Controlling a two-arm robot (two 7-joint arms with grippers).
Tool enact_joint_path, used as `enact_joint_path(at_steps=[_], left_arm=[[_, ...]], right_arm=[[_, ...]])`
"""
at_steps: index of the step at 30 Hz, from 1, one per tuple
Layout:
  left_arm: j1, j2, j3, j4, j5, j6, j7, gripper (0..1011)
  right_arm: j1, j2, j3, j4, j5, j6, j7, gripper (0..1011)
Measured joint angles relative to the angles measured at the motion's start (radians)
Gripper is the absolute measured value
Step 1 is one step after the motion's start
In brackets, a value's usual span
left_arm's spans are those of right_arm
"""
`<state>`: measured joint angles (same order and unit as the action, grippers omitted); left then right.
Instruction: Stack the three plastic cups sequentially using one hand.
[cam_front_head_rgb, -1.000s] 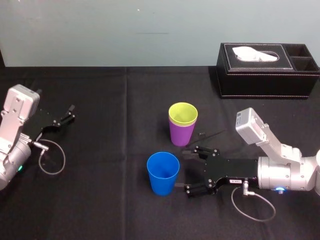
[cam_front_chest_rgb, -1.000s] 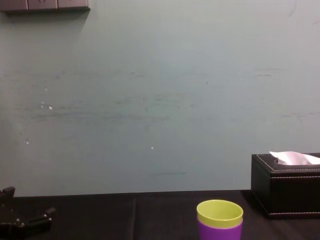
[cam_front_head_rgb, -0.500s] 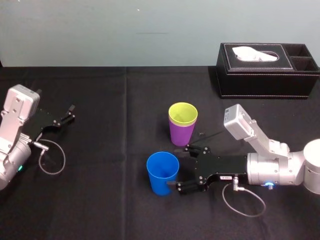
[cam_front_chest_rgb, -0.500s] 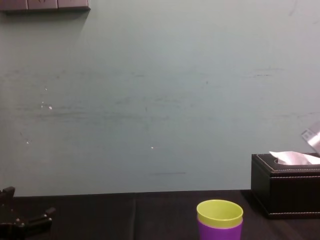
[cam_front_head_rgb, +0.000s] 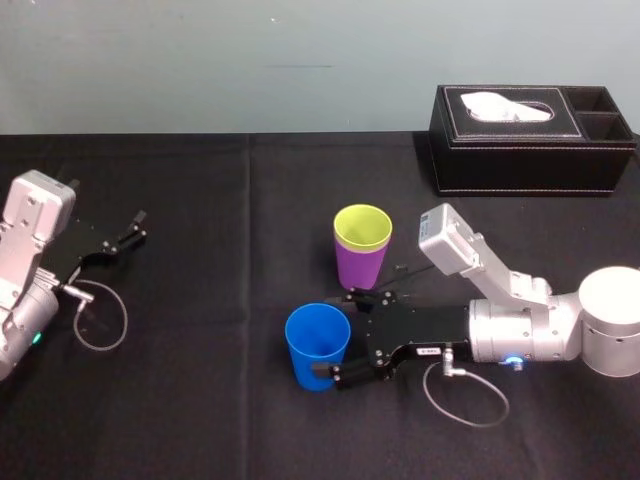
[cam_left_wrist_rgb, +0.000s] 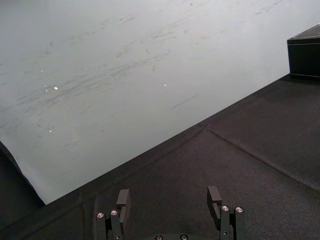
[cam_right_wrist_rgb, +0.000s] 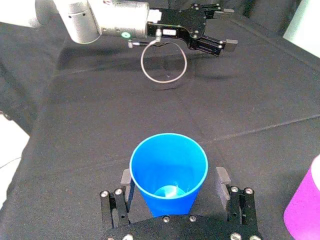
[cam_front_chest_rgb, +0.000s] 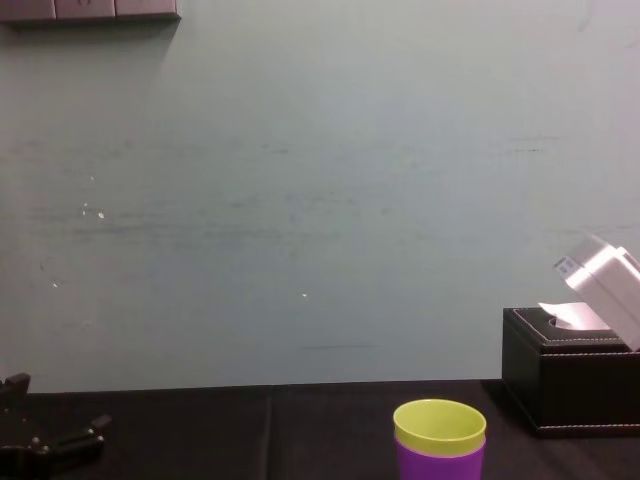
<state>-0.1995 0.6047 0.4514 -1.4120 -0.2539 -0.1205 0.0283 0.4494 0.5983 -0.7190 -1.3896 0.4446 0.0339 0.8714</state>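
Yellow-green cup (cam_front_head_rgb: 363, 228) inside purple cup (cam_front_head_rgb: 364, 267)

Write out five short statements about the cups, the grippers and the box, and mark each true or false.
1. The yellow-green cup sits nested in the purple cup. True.
2. The right gripper is open, with one finger on each side of the blue cup. True.
3. The blue cup lies on its side. False: it stands upright, mouth up.
4. The left gripper holds a cup. False: it is open and holds nothing, far to the left of the cups.
5. The black tissue box stands between the blue cup and the nested pair. False: it stands behind them, to the right.
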Motion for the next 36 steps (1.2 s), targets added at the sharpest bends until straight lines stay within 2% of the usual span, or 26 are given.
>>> enact_joint_path(at_steps=[18, 24, 28, 36], left_arm=[[0.000, 0.000, 0.000, 0.000, 0.000, 0.000, 0.000, 1011], [0.000, 0.000, 0.000, 0.000, 0.000, 0.000, 0.000, 1011], [0.000, 0.000, 0.000, 0.000, 0.000, 0.000, 0.000, 1011], [0.000, 0.000, 0.000, 0.000, 0.000, 0.000, 0.000, 1012]], right_arm=[[0.009, -0.005, -0.009, 0.003, 0.001, 0.003, 0.007, 982], [0.009, -0.004, -0.009, 0.002, 0.001, 0.002, 0.006, 814], [0.008, -0.004, -0.008, 0.002, 0.001, 0.002, 0.005, 765], [0.008, -0.003, -0.008, 0.001, 0.001, 0.002, 0.004, 729]])
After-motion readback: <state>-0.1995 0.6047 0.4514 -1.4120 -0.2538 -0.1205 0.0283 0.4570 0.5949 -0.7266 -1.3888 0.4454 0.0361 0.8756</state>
